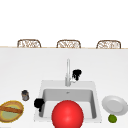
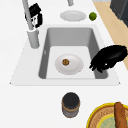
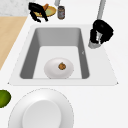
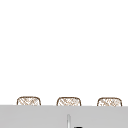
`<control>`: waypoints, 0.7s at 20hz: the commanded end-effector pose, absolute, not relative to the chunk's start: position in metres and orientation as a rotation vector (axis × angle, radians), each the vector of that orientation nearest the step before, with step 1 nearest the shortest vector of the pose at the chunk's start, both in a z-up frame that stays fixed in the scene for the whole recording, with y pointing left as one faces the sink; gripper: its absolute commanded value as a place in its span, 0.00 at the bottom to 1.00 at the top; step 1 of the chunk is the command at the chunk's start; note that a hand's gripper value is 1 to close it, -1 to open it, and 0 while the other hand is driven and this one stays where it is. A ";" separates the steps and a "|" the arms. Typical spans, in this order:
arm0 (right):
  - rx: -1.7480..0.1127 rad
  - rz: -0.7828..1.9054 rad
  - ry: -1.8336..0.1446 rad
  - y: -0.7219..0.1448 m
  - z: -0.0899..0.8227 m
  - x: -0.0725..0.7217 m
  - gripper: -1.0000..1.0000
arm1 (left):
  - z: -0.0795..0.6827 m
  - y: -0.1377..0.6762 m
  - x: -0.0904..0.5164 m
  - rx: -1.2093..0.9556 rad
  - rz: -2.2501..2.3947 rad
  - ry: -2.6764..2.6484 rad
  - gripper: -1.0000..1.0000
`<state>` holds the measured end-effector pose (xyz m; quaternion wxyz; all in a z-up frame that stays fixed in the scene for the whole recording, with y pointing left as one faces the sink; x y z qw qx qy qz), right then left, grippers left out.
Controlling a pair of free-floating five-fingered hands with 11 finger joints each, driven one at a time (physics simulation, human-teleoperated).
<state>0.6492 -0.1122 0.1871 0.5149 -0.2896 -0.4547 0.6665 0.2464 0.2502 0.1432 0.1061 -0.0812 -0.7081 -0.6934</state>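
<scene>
White surface (image 1: 20,70) is stretching all around the grey sink (image 2: 71,33). Right hand (image 1: 77,74) is curling shut around the tall silver tap (image 1: 67,72). Left hand (image 1: 39,103) is hanging over the sink's left edge, fingers loose, holding nothing.

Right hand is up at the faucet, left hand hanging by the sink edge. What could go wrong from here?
1. The right hand is curled against the faucet base; its grip may slip off.
2. If water runs, it would likely hit the bowl lying under the spout in the sink and splash.
3. The left hand hovers at the sink's left edge and could clip the rim.
</scene>
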 end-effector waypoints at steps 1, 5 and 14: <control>-0.647 1.594 -1.136 -0.126 0.173 0.649 1.00 | 0.143 0.250 0.246 -0.239 -2.043 -2.086 0.50; -0.644 1.579 -1.130 -0.125 0.170 0.649 1.00 | 0.143 0.250 0.246 -0.239 -2.043 -2.086 0.50; -0.630 1.554 -1.130 -0.129 0.161 0.648 1.00 | 0.143 0.250 0.246 -0.239 -2.043 -2.086 0.50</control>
